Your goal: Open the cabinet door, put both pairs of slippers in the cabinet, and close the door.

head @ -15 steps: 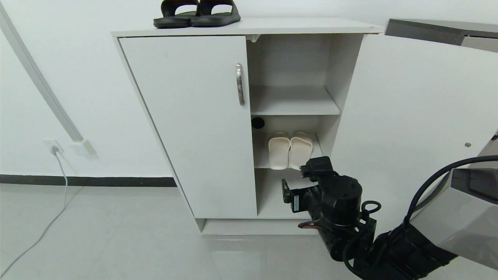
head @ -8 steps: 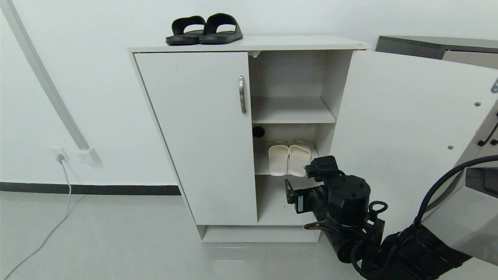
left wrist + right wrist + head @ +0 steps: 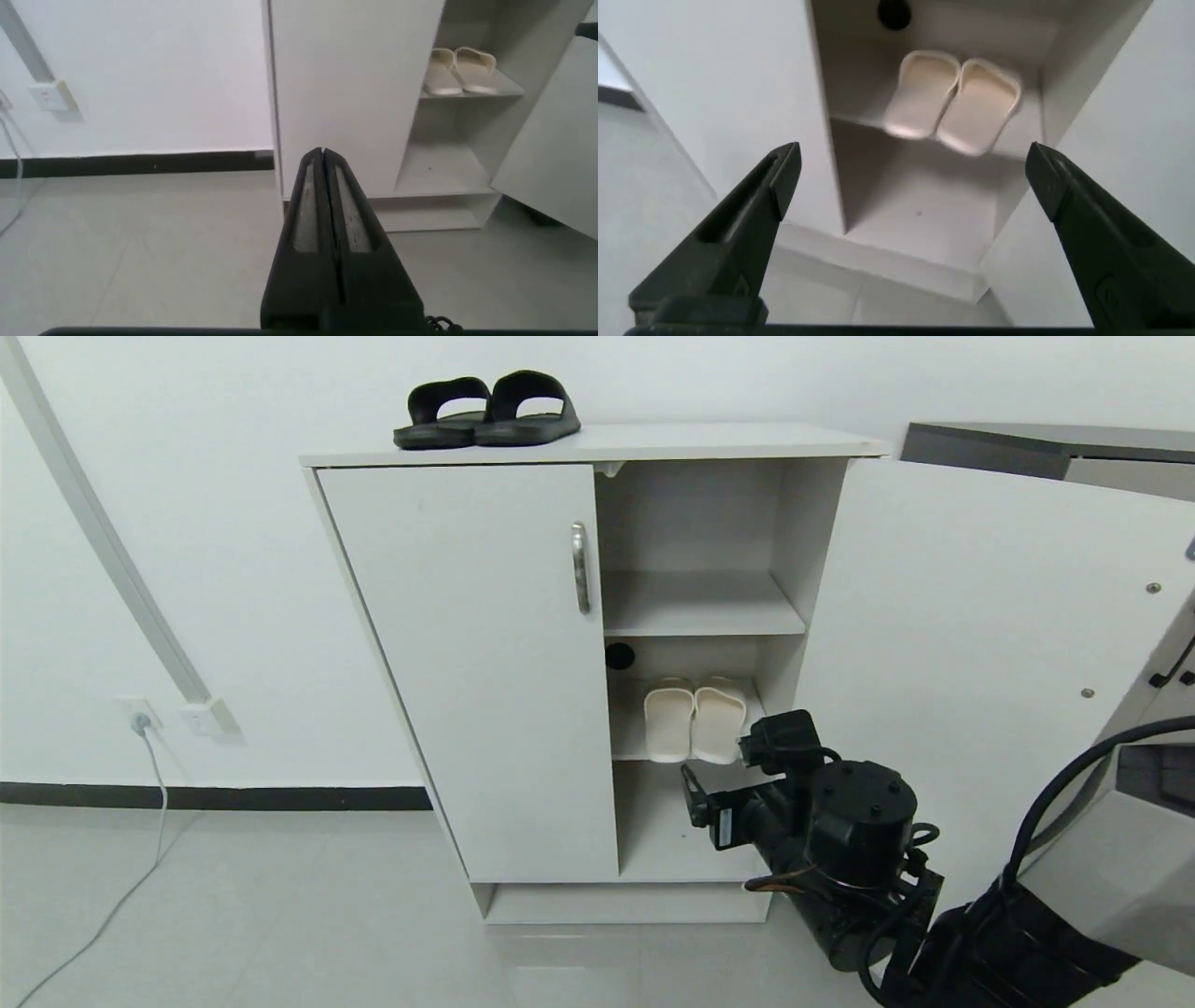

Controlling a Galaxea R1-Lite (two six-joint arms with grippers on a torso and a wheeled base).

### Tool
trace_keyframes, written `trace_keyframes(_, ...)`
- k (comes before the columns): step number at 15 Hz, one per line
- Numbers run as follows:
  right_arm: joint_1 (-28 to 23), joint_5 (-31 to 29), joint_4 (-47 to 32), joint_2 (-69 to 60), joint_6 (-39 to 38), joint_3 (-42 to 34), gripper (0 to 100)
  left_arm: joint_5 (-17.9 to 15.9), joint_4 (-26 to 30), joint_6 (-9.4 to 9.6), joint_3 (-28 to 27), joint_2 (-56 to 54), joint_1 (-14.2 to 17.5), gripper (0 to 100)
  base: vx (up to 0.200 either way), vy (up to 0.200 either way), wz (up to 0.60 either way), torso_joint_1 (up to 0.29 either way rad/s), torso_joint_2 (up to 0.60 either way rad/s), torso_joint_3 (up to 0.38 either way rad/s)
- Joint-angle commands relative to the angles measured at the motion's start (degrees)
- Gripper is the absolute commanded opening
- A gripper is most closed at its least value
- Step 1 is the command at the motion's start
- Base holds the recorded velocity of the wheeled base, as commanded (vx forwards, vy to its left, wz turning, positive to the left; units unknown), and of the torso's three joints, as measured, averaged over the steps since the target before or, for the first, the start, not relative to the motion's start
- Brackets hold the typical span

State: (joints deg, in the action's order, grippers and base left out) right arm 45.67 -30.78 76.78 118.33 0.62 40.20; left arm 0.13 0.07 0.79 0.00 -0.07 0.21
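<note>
The white cabinet (image 3: 579, 443) has its right door (image 3: 971, 644) swung open and its left door (image 3: 476, 663) closed. On its top lies a pair of black slippers (image 3: 485, 413). A pair of white slippers (image 3: 695, 719) rests on the middle shelf (image 3: 952, 107), also visible in the left wrist view (image 3: 462, 70). My right gripper (image 3: 724, 789) hangs open and empty in front of the open compartment, just below and before the white slippers (image 3: 913, 159). My left gripper (image 3: 322, 159) is shut on nothing, low over the floor, facing the left door.
The upper shelf (image 3: 700, 607) and bottom shelf (image 3: 653, 840) hold nothing. A wall socket with a cable (image 3: 140, 719) and a slanted conduit (image 3: 103, 551) are at the left. A grey unit (image 3: 1046, 443) stands behind the open door. Tiled floor (image 3: 280, 915) lies open at front left.
The head camera has shifted, so the cabinet sits lower and looks smaller. My right gripper has drawn back slightly from the white slippers, still open.
</note>
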Motion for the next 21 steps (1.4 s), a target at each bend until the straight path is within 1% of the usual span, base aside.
trace_keyframes(1, -0.14, 0.81, 0.66, 0.76, 0.61, -0.92, 100, 0.04, 0.01, 0.00, 0.00, 0.07, -0.03, 0, 0.000, 0.200, 0.00, 0.007, 0.00, 0.002)
trace_keyframes(7, -0.14, 1.60, 2.50, 2.08, 1.05, -2.06, 100, 0.04, 0.01, 0.00, 0.00, 0.07, -0.03, 0, 0.000, 0.200, 0.00, 0.001, 0.00, 0.006)
trace_keyframes(10, -0.05, 3.01, 6.54, 2.08, 3.07, -5.14, 100, 0.04, 0.01, 0.00, 0.00, 0.07, -0.03, 0, 0.000, 0.200, 0.00, 0.002, 0.00, 0.004)
trace_keyframes(15, -0.05, 3.89, 8.39, 3.39, 3.42, -5.40, 100, -0.05, 0.01, 0.00, 0.00, 0.07, -0.03, 0, 0.000, 0.200, 0.00, 0.002, 0.00, 0.002)
trace_keyframes(21, 0.04, 3.89, 9.27, 4.10, 3.86, -5.31, 100, 0.04, 0.01, -0.09, 0.00, 0.07, -0.03, 0, 0.000, 0.000, 0.00, 0.000, 0.00, 0.000)
